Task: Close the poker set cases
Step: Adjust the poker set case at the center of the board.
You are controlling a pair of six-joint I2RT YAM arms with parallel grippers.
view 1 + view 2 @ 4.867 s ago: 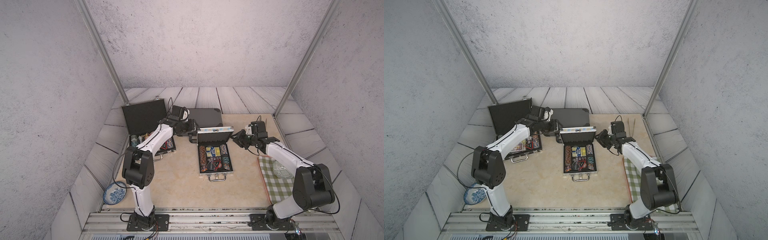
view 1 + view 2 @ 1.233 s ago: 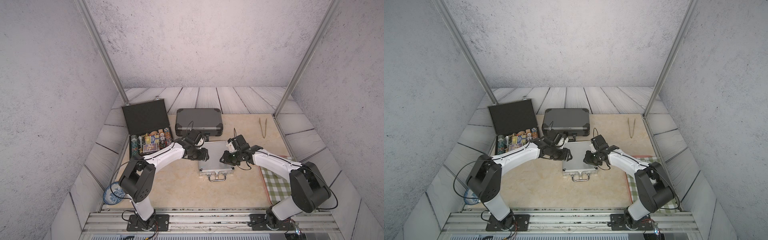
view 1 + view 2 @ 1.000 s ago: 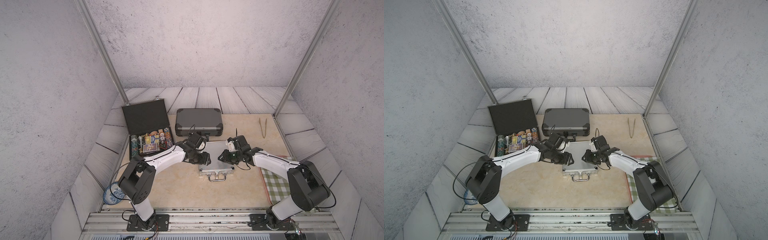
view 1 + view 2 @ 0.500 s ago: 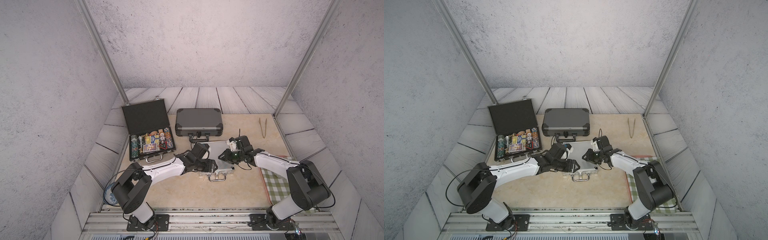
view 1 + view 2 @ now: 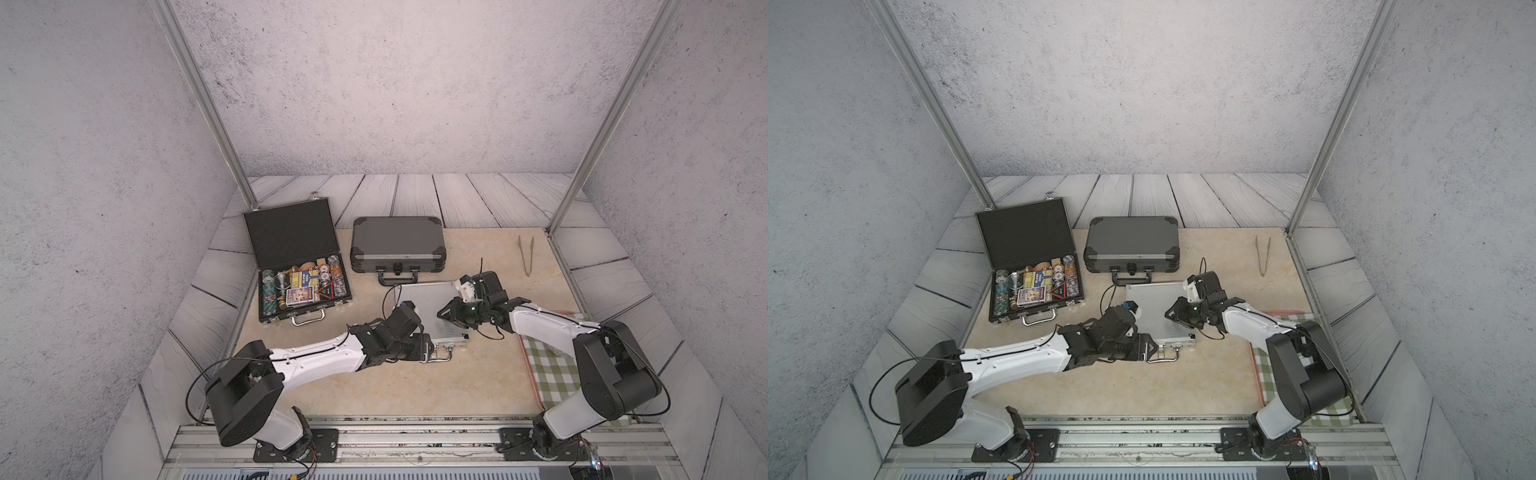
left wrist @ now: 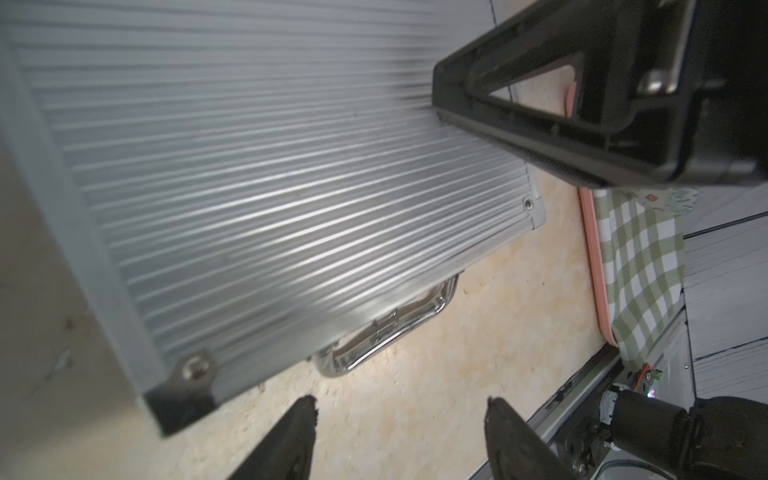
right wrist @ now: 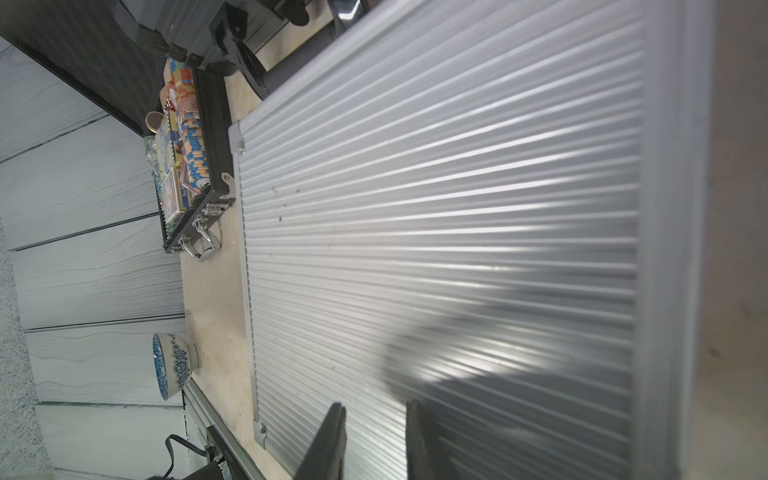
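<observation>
The small silver case (image 5: 428, 305) lies shut in the middle, seen in both top views (image 5: 1154, 309). My left gripper (image 6: 399, 407) hovers open over the mat at the case's front left corner (image 5: 430, 353), just short of the chrome handle (image 6: 386, 332), with nothing between its fingers. My right gripper (image 7: 374, 407) sits low over the ribbed lid (image 5: 446, 313), jaws a narrow gap apart and empty. The flat black case (image 5: 297, 270) stands open at the left, full of chips and cards. The dark-grey ribbed case (image 5: 397, 245) lies shut behind.
Wooden tongs (image 5: 525, 255) lie at the back right. A green checked cloth (image 5: 552, 365) on a pink tray lies under the right arm. A blue-and-white bowl (image 7: 174, 365) sits at the front left. The base rail (image 5: 415, 432) runs along the front.
The silver case's lid, up several seconds ago, is down. In the last second my left gripper swung from the lid's left side to its front corner by the handle. The right gripper barely moved.
</observation>
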